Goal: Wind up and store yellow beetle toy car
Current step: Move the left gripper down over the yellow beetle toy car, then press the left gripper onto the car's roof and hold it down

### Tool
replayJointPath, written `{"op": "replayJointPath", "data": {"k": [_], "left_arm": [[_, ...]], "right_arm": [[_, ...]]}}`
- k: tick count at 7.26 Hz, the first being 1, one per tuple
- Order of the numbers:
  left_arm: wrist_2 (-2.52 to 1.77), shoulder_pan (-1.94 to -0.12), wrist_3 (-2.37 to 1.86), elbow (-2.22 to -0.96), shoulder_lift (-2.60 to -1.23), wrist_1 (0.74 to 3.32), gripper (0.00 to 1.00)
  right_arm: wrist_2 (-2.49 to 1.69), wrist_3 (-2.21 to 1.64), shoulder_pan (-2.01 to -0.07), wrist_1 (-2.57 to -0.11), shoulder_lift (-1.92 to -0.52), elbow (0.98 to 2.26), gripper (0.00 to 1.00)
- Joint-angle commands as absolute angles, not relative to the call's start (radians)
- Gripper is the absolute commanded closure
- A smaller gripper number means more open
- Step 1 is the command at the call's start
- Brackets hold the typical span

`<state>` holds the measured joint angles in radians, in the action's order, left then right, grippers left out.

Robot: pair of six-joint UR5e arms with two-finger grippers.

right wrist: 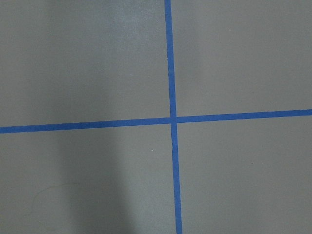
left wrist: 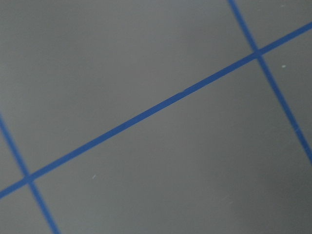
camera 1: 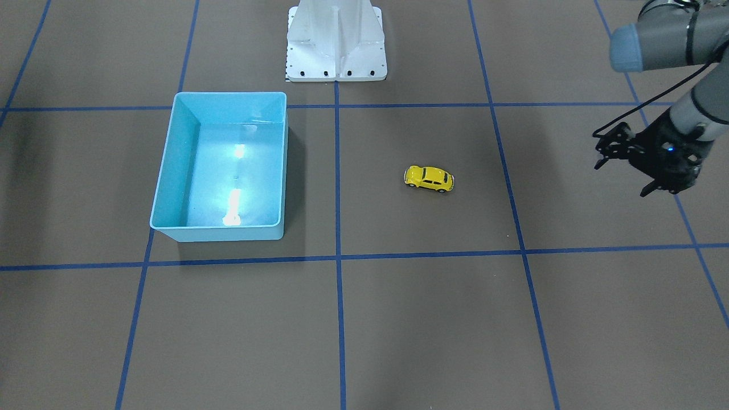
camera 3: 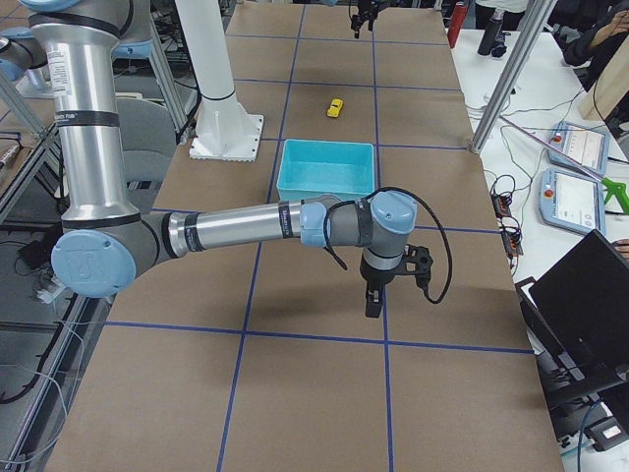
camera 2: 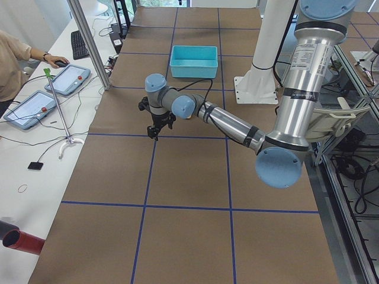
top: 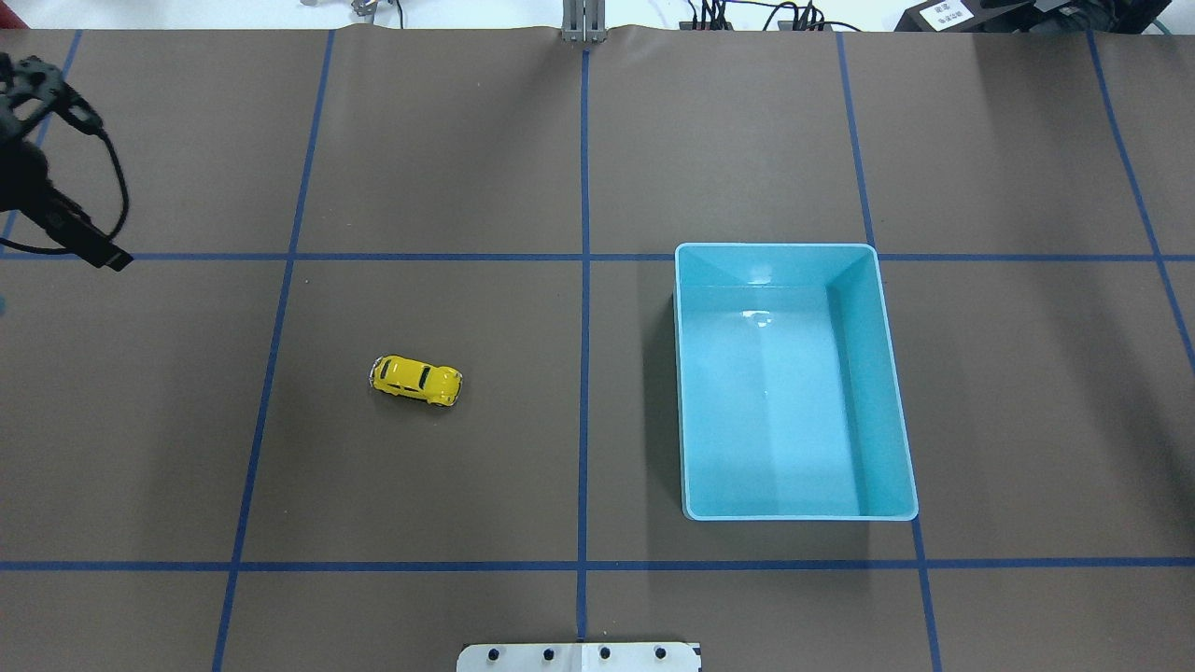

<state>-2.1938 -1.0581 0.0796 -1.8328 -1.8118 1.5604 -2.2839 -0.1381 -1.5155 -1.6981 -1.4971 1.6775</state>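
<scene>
The yellow beetle toy car (camera 1: 429, 178) stands on its wheels on the brown table, alone in a grid square; it also shows in the overhead view (top: 416, 380) and the exterior right view (camera 3: 335, 107). My left gripper (camera 1: 646, 192) hangs above the table far to the car's side, near the table's end (top: 114, 260), and its fingers are wide open and empty (camera 2: 155, 136). My right gripper (camera 3: 371, 310) shows only in the exterior right view, low over the table nearer that camera than the bin, and it is wide open. Both wrist views show only bare table and blue tape.
An empty light-blue bin (top: 775, 246) stands on the table on the other side of the centre line from the car (camera 1: 228, 94). The robot's white base (camera 1: 336, 57) is at the table's edge. Operators' tablets (camera 2: 44, 94) lie beside the table.
</scene>
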Motion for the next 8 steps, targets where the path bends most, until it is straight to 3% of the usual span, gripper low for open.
{"op": "replayJointPath", "data": {"k": [1, 5, 8], "left_arm": [[-2.025, -0.88, 0.087, -1.848, -1.973, 1.453, 0.0], [-1.725, -0.553, 0.124, -1.858, -2.121, 1.302, 0.0], [-1.641, -0.494, 0.49, -1.853, -2.158, 1.239, 0.0]], "right_arm": [[-2.284, -0.138, -1.516, -1.698, -1.497, 1.677, 0.0], [-2.283, -0.138, -1.516, -1.698, -1.5, 1.677, 0.0], [-2.284, -0.138, -1.516, -1.697, -1.5, 1.681, 0.0]]}}
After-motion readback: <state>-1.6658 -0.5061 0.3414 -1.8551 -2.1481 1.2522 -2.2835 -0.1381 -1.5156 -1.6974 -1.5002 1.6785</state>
